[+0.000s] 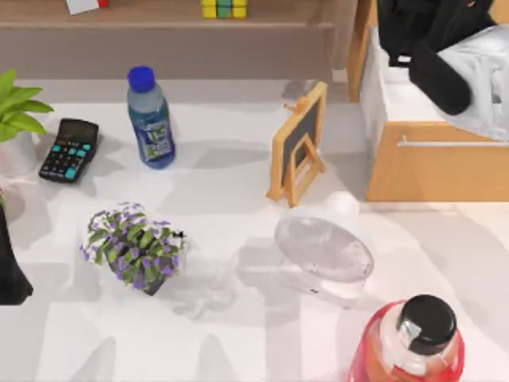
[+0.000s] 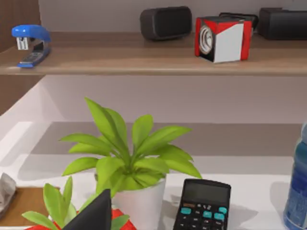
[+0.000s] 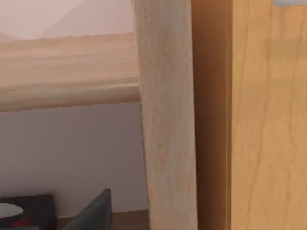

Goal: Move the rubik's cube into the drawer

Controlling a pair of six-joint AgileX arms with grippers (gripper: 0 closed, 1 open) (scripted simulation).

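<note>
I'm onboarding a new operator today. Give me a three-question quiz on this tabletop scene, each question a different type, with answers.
1. True or false: the rubik's cube already lies inside the drawer.
2. Multiple choice: what stands closest to the calculator in the top view? A) chalkboard easel B) potted plant C) red bottle
3. Fill in: the right arm hangs over the ____.

Key:
1. False; it sits on the shelf at the back.
2. B, the potted plant.
3. drawer
</note>
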